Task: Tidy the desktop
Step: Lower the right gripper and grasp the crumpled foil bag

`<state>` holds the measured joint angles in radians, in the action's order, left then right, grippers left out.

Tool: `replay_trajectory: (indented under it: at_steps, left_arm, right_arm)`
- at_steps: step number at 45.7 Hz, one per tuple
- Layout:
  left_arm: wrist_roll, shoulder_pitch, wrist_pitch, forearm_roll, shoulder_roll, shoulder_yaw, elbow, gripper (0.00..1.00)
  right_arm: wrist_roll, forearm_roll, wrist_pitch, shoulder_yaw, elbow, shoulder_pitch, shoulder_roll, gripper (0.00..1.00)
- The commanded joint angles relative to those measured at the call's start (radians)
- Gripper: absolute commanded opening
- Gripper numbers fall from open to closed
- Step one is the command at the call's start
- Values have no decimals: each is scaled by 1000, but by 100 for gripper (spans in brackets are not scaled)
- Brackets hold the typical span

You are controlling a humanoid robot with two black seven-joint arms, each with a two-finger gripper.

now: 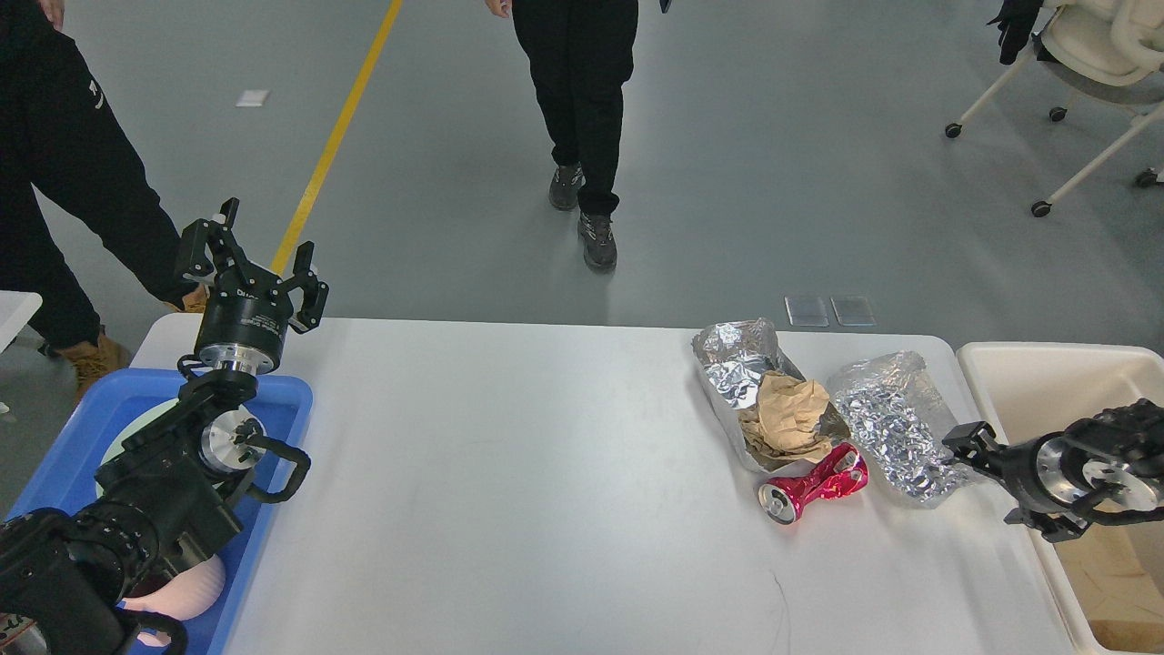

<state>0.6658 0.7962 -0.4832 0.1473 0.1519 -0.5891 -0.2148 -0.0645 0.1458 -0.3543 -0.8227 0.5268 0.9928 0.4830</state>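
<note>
so the right gripper (pixel 987 482) sits low at the edge of the crinkled silver bag (pixel 896 426), fingers spread, seemingly about to grab it off the desktop (pixel 509 473); next it must close, then lift toward the cream bin (pixel 1046 364). the left gripper (pixel 250 259) hangs spread, empty.

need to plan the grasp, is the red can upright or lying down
Lying down. The red can rests on its side on the desktop, crushed at the waist, its silver end facing the near left, beside the crumpled brown paper.
</note>
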Motion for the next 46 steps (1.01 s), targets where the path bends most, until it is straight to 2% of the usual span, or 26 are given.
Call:
replay_trajectory:
  at_steps: [1,9,13,16,26,32,41,46]
  left_arm:
    - [0,0,0,0,0,0,0,96]
    - [0,0,0,0,0,0,0,96]
    - [0,0,0,0,0,0,0,96]
    - [0,0,0,0,0,0,0,96]
    - [0,0,0,0,0,0,0,96]
    - [0,0,0,2,0,0,0,96]
    - [0,0,0,2,0,0,0,96]
    - [0,0,0,0,0,0,0,96]
  right_arm:
    - [0,0,26,5,-5,-14,-7,92]
    - [0,0,58,5,-5,-34,-24,89]
    - [0,0,74,7,-4,-40,-27,83]
    - [0,0,74,7,-4,-46,-32,74]
    - [0,0,72,5,-2,-49,-34,35]
    - [0,3,72,7,1,-49,-29,18]
    - [0,6,72,7,-1,-33,-23,0]
    - [0,9,70,14,2,-28,-23,0]
